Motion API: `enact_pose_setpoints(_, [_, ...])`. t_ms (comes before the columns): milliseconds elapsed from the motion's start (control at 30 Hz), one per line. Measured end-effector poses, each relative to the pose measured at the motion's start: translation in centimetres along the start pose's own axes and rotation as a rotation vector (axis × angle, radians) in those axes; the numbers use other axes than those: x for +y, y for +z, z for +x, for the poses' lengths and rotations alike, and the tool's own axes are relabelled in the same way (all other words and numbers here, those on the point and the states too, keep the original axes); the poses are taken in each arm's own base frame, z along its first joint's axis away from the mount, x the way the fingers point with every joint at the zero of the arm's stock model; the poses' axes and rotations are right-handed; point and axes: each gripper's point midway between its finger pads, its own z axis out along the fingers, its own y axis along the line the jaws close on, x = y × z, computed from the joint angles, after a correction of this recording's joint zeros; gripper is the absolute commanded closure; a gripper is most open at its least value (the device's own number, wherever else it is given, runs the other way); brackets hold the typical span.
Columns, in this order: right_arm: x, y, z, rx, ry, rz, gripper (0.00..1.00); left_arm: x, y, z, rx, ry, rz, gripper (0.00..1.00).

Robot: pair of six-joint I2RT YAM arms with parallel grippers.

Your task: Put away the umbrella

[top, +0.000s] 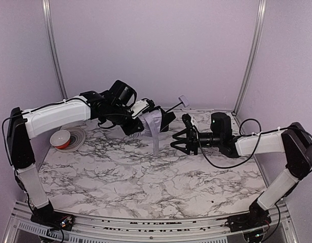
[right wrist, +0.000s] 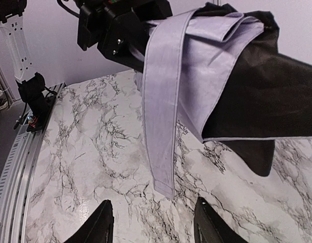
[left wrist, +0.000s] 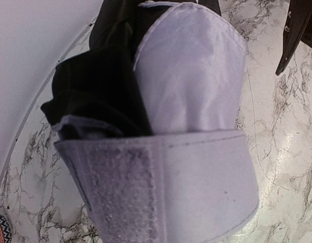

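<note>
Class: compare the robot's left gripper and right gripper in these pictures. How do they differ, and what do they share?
The left gripper is closed on the umbrella; the right gripper is open and empty. The left gripper sits high above the table; the right gripper appears lower, facing the umbrella's hanging strap. Both are close to the umbrella, toward the table's back.

Marble-pattern table [top: 146, 177]; grey plate [top: 79, 135] at left rear, red-white bowl [top: 60, 137] on it.

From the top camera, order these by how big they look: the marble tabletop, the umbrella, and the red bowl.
1. marble tabletop, by far the largest
2. umbrella, partly hidden
3. red bowl, clearly smallest
</note>
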Motion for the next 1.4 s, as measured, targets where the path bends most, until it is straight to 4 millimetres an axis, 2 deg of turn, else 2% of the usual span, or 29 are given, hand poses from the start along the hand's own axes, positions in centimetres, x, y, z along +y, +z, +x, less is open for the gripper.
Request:
enact_pose_setpoints(167, [0.5, 1.8, -0.3, -0.037, -0.088, -0.038, 0.41, 0.6, -1.9, -1.2, -0.030, 0.005, -0.028, 1.00])
enact_pose_setpoints(300, [-0.2, 3.2, -0.4, -0.066, -0.132, -0.065, 0.35, 0.6, -2.7, -1.4, -0.029, 0.006, -0.027, 1.00])
enact_pose_setpoints(500, [0.0, 5.4, 0.4, -0.088, -0.184, -0.107, 0.30, 0.5, -4.7, -2.6, -0.058, 0.022, -0.035, 1.00])
enact_pose_setpoints(600, [-0.1, 6.4, 0.3, -0.104, -0.201, -0.124, 0.29, 0.3, -5.9, -3.7, -0.087, 0.045, -0.039, 1.00])
enact_pose_setpoints(733, [-0.7, 7.2, -0.8, -0.134, -0.233, -0.127, 0.30, -0.2, -6.9, -4.8, -0.110, 0.068, -0.041, 1.00])
enact_pose_setpoints(800, [-0.8, 7.4, -1.2, -0.147, -0.245, -0.127, 0.38, -0.5, -7.0, -4.9, -0.110, 0.076, -0.037, 1.00])
enact_pose_setpoints(900, [-0.6, 7.6, -1.2, -0.156, -0.252, -0.144, 0.60, -0.9, -7.1, -4.8, -0.103, 0.085, -0.030, 1.00])
enact_pose_setpoints(1133, [1.1, 7.7, -1.0, -0.170, -0.244, -0.233, 0.89, -0.9, -7.4, -5.1, -0.107, 0.090, -0.032, 1.00])
enact_pose_setpoints(1267, [1.8, 7.6, -1.2, -0.183, -0.242, -0.272, 0.92, -0.8, -7.6, -5.2, -0.110, 0.091, -0.037, 1.00])
enact_pose_setpoints(1367, [2.1, 7.6, -1.0, -0.182, -0.235, -0.294, 0.81, -0.7, -7.6, -5.2, -0.110, 0.093, -0.041, 1.00])
enact_pose_setpoints(1400, [2.2, 7.6, -0.9, -0.180, -0.228, -0.300, 0.80, -0.7, -7.6, -5.2, -0.110, 0.093, -0.041, 1.00])
